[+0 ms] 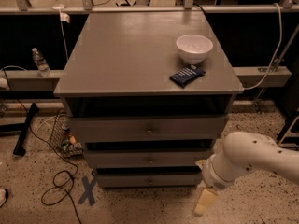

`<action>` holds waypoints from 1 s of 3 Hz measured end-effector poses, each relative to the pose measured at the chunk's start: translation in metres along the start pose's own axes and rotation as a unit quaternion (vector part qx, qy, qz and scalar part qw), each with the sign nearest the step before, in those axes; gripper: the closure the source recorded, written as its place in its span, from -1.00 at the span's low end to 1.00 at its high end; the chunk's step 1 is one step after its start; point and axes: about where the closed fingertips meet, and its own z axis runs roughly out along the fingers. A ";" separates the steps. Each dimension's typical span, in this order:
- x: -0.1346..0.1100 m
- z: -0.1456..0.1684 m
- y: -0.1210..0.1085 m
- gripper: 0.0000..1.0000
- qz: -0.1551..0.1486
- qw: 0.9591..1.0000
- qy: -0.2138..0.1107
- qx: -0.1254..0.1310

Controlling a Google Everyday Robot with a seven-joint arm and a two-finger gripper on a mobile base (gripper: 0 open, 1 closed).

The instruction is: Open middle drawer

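The grey cabinet has three drawers. The middle drawer is the second one, with a small round metal knob at its centre; it sits pushed in, about flush with the bottom drawer. My gripper hangs low at the cabinet's front right corner, near the floor. It is below and to the right of the knob, apart from it and not touching the drawer. The white arm reaches in from the right.
The top drawer has its own knob. A white bowl and a dark blue packet lie on the cabinet top. Black cables and blue tape lie on the floor at left. A water bottle stands on a ledge.
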 end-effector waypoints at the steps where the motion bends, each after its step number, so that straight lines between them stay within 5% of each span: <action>1: -0.004 0.016 -0.017 -1.00 -0.013 1.000 -0.004 0.019; 3: -0.017 0.052 -0.060 -1.00 -0.050 0.995 -0.030 0.075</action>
